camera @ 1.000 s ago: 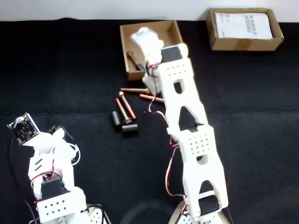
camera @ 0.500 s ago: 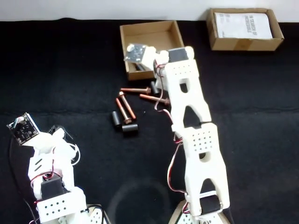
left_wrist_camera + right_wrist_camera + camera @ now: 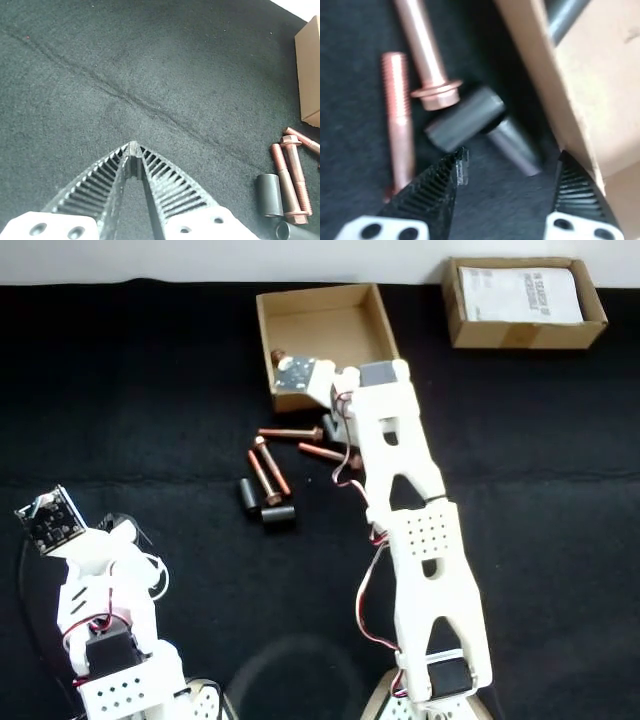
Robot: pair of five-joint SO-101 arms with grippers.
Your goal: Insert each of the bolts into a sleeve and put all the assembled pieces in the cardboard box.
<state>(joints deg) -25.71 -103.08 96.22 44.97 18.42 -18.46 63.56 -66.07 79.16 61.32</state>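
Note:
My right gripper (image 3: 514, 156) hangs open just outside the front wall of the cardboard box (image 3: 580, 85), over two dark sleeves (image 3: 465, 120) (image 3: 512, 142) lying on the mat. Two copper bolts (image 3: 422, 55) (image 3: 397, 115) lie beside them. In the high view the right arm's wrist (image 3: 325, 405) sits at the box (image 3: 375, 315) front edge; a bolt in a sleeve (image 3: 278, 357) lies inside. More bolts (image 3: 290, 432) (image 3: 270, 468) and two sleeves (image 3: 248, 496) (image 3: 278, 515) lie mid-table. My left gripper (image 3: 132, 148) is shut and holds nothing, low over bare mat at the near left.
A second cardboard box (image 3: 455, 310) holding a printed sheet stands at the back right. The black mat (image 3: 520, 480) covers the table; its right half and far left are free. The left arm's base (image 3: 120, 680) sits at the near left corner.
The right wrist has drawn back from above the box interior to its front wall, lowering over the sleeves outside. The left arm has barely moved.

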